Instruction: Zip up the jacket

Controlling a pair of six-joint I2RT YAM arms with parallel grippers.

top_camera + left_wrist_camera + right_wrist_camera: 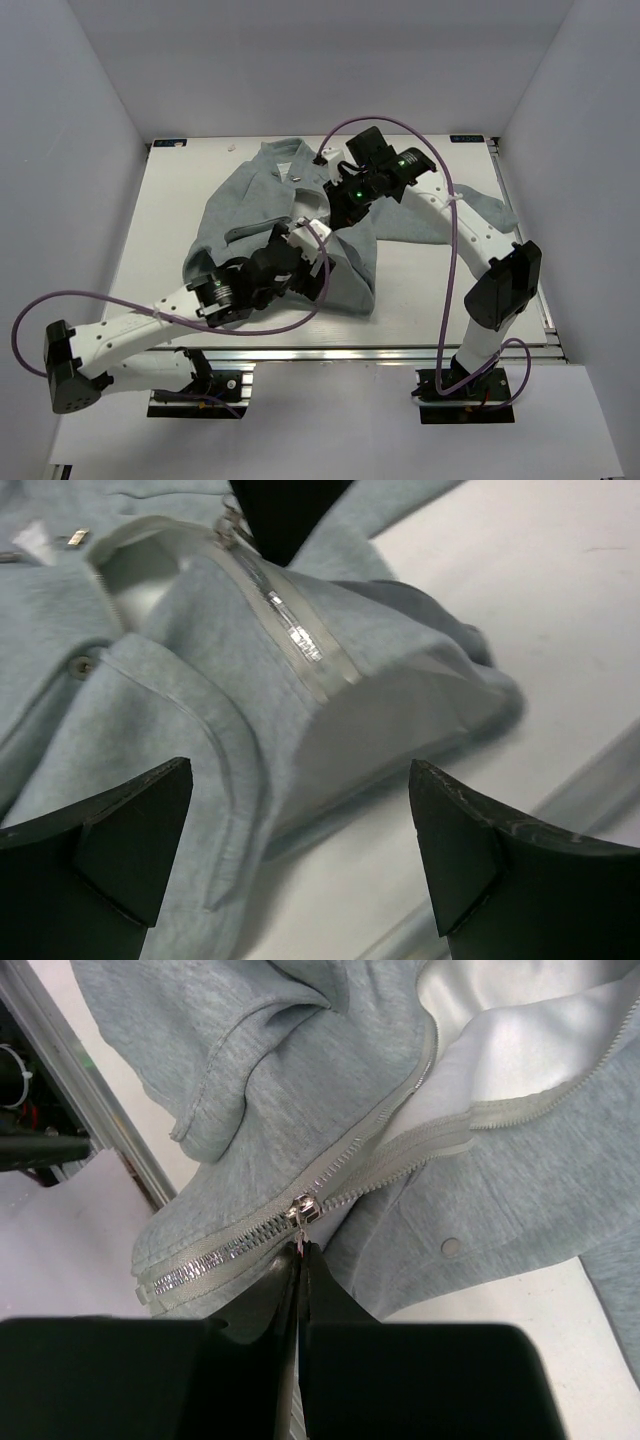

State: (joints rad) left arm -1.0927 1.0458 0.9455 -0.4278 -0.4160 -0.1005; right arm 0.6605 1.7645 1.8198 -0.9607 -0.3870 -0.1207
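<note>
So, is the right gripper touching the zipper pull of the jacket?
Touching. In the right wrist view the right gripper is shut on the zipper pull, whose tab disappears between its fingertips.

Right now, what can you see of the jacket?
The jacket is soft grey-green fleece with pale lining, lying crumpled on the table. Its silver zipper is closed from hem to slider, open above. The right gripper is shut on the zipper pull; the open left gripper hovers by the hem.
</note>
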